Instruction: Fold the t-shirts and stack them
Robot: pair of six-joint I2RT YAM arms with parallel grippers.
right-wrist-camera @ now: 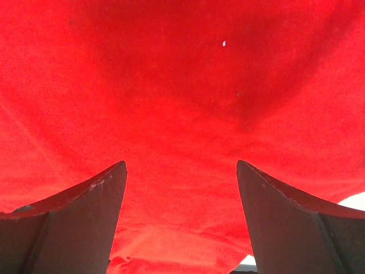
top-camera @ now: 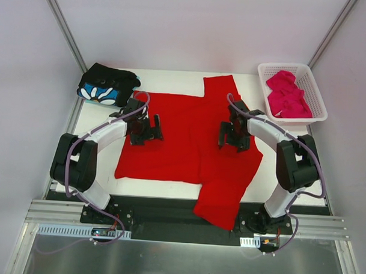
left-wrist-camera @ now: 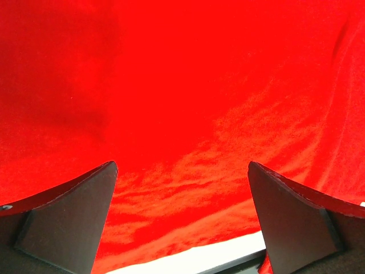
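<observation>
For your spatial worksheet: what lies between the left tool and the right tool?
Only the red shirt, spread flat; the overhead view shows it between the left tool and the right tool.

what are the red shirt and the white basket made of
Red shirt: soft cloth, probably a cotton knit or blend, with a matte finish. The wrist views show a fine fuzzy surface and gentle wrinkles. White basket: looks like rigid moulded plastic, smooth, with open lattice walls that hold their shape.
</observation>
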